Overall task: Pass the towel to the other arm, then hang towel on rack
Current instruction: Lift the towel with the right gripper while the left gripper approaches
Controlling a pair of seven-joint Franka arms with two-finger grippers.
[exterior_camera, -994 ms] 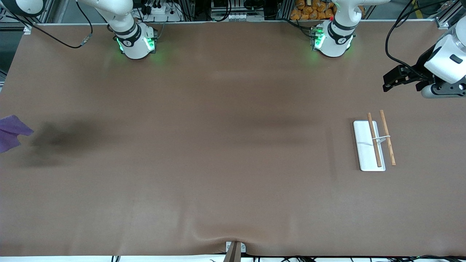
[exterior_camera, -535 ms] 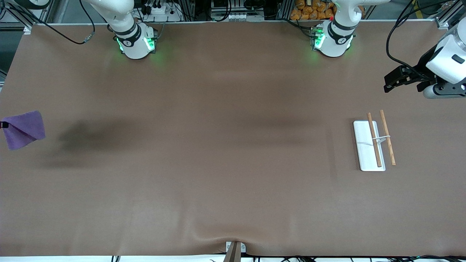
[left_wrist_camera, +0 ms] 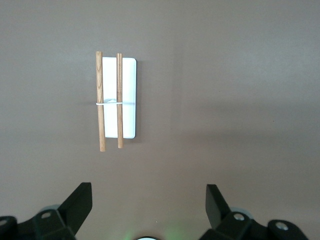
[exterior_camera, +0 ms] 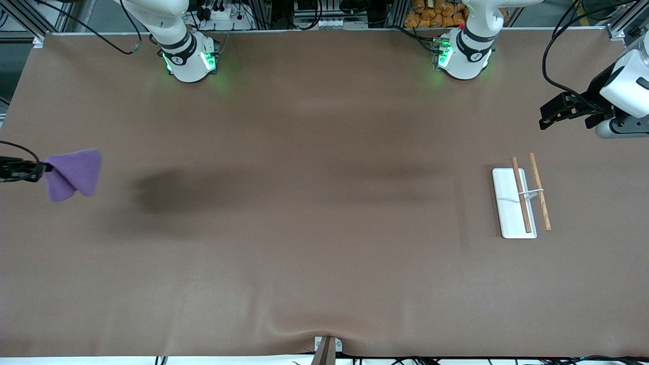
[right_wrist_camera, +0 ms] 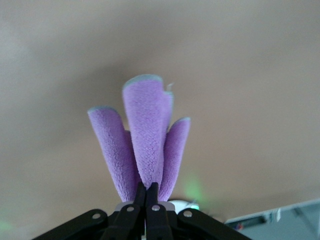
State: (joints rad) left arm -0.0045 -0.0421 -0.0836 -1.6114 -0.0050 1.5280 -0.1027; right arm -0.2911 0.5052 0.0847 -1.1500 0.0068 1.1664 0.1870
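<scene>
The rack lies on the brown table toward my left arm's end, its two wooden rods side by side, one over the white base. My left gripper waits in the air with its fingers spread wide, near that end of the table. My right gripper is clamped on the purple towel, which hangs folded in the air over the table's edge at my right arm's end.

A high front camera faces both bases, sharing the rack with the downward-looking left wrist view.
</scene>
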